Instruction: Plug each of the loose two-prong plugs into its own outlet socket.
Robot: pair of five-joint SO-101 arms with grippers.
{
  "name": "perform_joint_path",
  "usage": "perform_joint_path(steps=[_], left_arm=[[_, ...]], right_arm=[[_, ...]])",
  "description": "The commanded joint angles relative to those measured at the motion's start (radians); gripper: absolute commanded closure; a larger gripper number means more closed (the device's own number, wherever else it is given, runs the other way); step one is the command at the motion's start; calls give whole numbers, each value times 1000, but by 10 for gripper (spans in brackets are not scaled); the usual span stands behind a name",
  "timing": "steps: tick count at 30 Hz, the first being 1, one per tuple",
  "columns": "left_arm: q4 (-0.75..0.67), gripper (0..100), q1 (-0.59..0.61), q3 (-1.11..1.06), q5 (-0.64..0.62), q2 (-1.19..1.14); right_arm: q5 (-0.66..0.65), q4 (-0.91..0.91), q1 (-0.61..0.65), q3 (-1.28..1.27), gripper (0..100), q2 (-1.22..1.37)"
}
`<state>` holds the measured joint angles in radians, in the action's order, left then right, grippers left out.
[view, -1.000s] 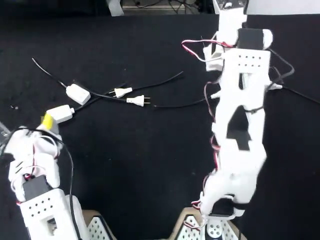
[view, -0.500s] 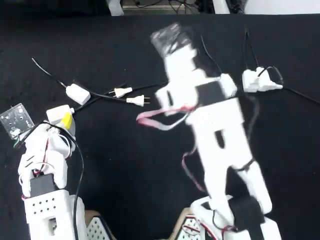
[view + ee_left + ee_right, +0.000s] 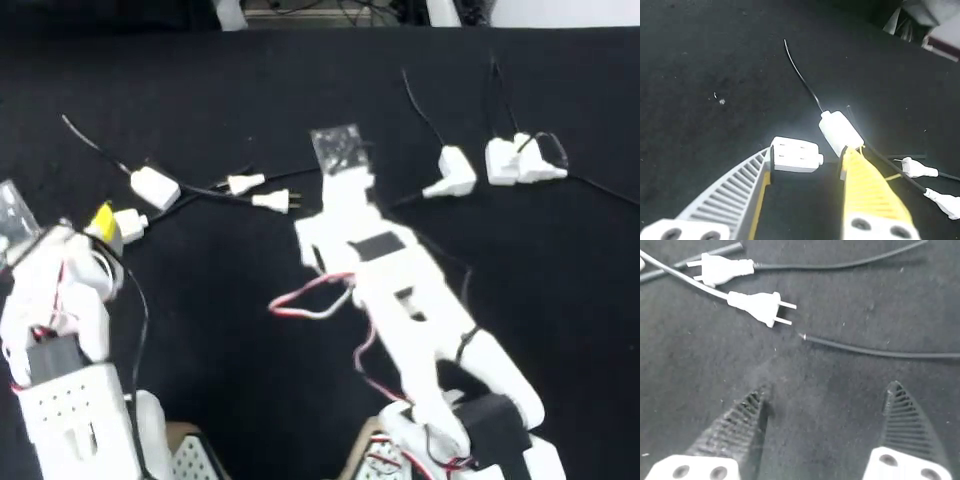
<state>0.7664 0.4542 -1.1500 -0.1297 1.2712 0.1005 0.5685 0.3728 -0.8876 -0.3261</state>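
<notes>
Left gripper [image 3: 808, 150]: jaws partly apart, astride the near socket [image 3: 795, 155]. The grey finger touches one end of it and the yellow finger stands just clear of the other, so nothing is clamped.
Right gripper [image 3: 826, 389]: jaws wide apart over bare cloth, holding nothing. The nearer plug [image 3: 757, 305] and farther plug [image 3: 720, 267] lie ahead of its fingertips.
Table [image 3: 230, 330]: covered in black cloth.
Right arm [image 3: 410, 290]: stretches from the near edge toward the table's middle and ends just beside the two plugs.
Left arm [image 3: 60, 330]: stands at the near left corner, lying along the left edge.
White fittings [image 3: 455, 172]: two white pieces with black leads toward the far right corner, near each other and well apart from the plugs. Whether the larger one is a plug seated in a socket I cannot tell.
Far socket [image 3: 155, 187]: by the left edge, just beyond the yellow finger's tip. Its long axis is slanted and its lead runs toward the far left corner.
Near socket: slotted face up, long axis spanning the gap between the fingers, roughly parallel to the near edge.
Farther plug [image 3: 245, 184]: left of the table's middle, long axis roughly parallel to the near edge, prongs toward the far socket.
Nearer plug [image 3: 272, 201]: just beside it on much the same axis, prongs toward the right edge.
Black cord [image 3: 875, 351]: lies on the cloth between the right gripper and the nearer plug, its loose end just off that plug's prongs.
</notes>
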Motion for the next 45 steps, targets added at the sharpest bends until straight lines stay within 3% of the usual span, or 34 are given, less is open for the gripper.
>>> perform_joint_path(steps=[1,6,10,12,17,23,28,42,45], left_arm=[[43,761,10,251,29,-328],[176,760,15,590,2,-772],[400,760,12,947,276,-1065],[476,760,16,1116,344,-1209],[557,762,47,1465,397,-1536],[595,762,62,1716,404,-1811],[606,765,61,1785,503,-1947],[996,766,45,1770,744,-1972],[991,766,39,1666,783,-1938]], right_arm=[[9,-54,14,-10,684,-45],[9,-54,14,-10,684,-41],[9,-52,14,-12,684,-41],[9,-52,14,-13,684,-41],[9,-52,14,-15,684,-41],[9,-52,14,-16,684,-41],[9,-51,14,-18,684,-41],[9,-51,12,-16,684,-41],[9,-51,9,-16,684,-47]])
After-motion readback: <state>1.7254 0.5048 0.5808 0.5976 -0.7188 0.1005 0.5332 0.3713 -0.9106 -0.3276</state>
